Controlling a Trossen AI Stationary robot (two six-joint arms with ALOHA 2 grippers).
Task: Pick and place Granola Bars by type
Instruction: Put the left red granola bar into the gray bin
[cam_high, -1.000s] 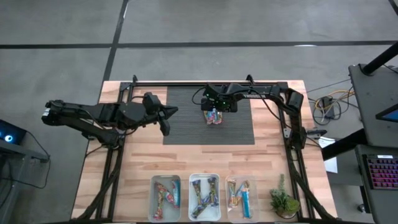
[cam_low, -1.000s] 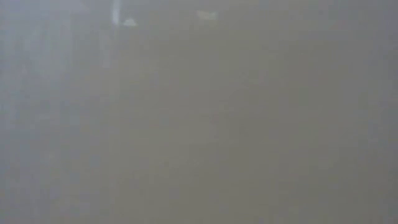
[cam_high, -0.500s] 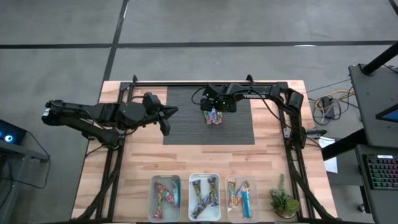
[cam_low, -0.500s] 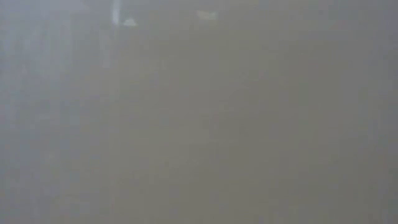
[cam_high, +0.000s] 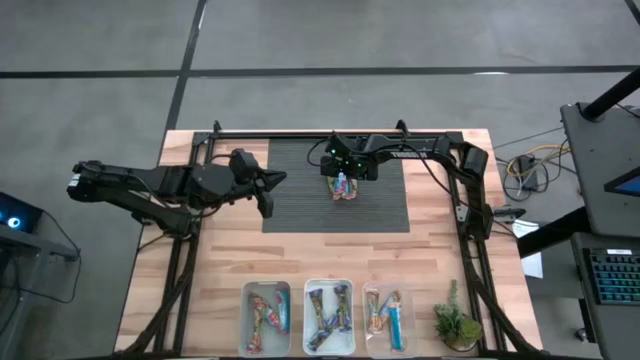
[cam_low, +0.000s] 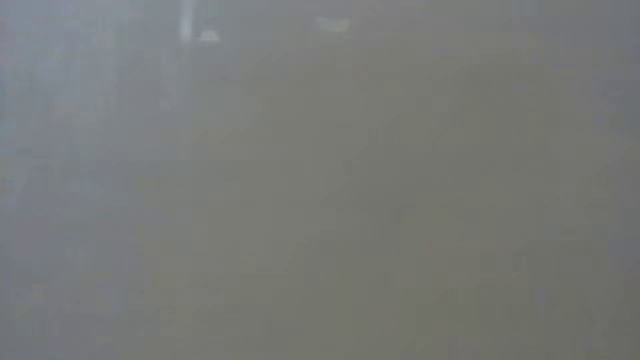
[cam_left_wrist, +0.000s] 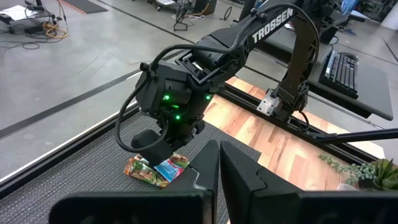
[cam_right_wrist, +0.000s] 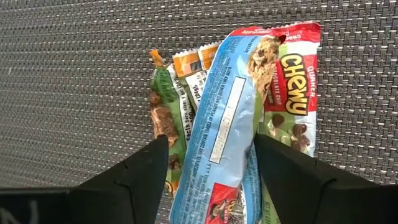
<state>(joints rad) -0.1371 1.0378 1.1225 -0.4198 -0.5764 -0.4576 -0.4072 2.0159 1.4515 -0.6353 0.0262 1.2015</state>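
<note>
Three Granola Bars lie piled on the dark ribbed mat (cam_high: 300, 210). A blue bar (cam_right_wrist: 221, 124) lies on top. A red Chewy bar (cam_right_wrist: 292, 81) and a green and orange bar (cam_right_wrist: 168, 106) lie under it. My right gripper (cam_right_wrist: 211, 142) stands open over the pile (cam_high: 343, 190), pointing steeply down, one finger on each long side of the blue bar. My left gripper (cam_high: 267, 198) is shut and hangs above the mat's left edge, holding nothing. The low view is blank grey. My right gripper has its fingers (cam_right_wrist: 146, 163) astride the blue bar's near half, over the bars beneath. I cannot tell whether they touch any wrapper. All the bars lie piled on the mat.
Three clear bins (cam_high: 245, 320), (cam_high: 306, 320), (cam_high: 410, 340) stand in a row at the table's near edge, each with several bars inside. A small green plant (cam_high: 455, 322) sits to their right. Bare wood lies between the mat and the bins.
</note>
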